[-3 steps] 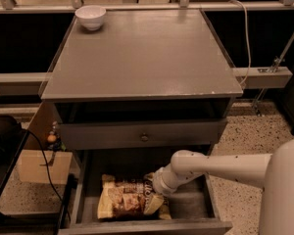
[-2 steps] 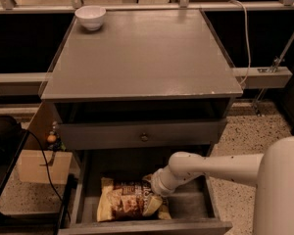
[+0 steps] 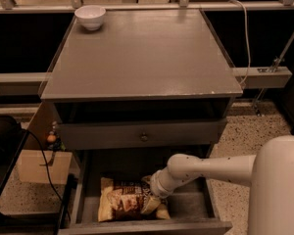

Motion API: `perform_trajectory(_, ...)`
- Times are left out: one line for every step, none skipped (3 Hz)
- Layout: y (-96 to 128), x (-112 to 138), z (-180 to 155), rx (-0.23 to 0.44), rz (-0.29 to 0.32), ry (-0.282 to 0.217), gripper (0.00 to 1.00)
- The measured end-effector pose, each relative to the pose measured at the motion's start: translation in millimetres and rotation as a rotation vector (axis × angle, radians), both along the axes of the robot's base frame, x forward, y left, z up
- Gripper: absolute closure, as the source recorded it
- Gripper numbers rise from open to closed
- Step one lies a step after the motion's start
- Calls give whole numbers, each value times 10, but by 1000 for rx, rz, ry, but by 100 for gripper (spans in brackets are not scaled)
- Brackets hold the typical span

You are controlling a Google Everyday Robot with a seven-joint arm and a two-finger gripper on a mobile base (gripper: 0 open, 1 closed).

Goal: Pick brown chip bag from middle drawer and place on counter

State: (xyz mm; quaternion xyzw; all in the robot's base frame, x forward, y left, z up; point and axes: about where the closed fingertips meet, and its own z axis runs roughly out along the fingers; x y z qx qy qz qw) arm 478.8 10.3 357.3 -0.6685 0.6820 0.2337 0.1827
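Bag and claw sit nearly on top of each other, so that overlap is what you need to read before anything else. The brown chip bag (image 3: 125,204) lies flat on the floor of the middle drawer (image 3: 191,205), low in the frame and left of centre, close to the drawer's front edge. Its long axis runs left to right across the picture, roughly parallel to that front edge.

The gripper (image 3: 152,197) reaches in from the lower right on the white arm and meets the bag at its right-hand end, near the bag's upper edge. From the claw, almost the whole bag extends toward the left of the frame, with only a small tan corner showing past it to the right. The wrist hides the tip, so you cannot tell whether the claw is apart, together or clamped on the bag.

Judging from this, any lift would take the bag by one end, and the free left part would likely hang and swing.

The counter (image 3: 142,53) fills the upper middle of the frame, directly above the drawer, with a white bowl (image 3: 90,16) at its upper left corner. The closed drawer front (image 3: 144,133) lies between.
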Motion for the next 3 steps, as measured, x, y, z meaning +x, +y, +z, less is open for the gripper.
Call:
perform_trajectory(0,0,0,0,0,0,57)
perform_trajectory(0,0,0,0,0,0,88)
perform_trajectory(1,-1,-1,0,0,0,100)
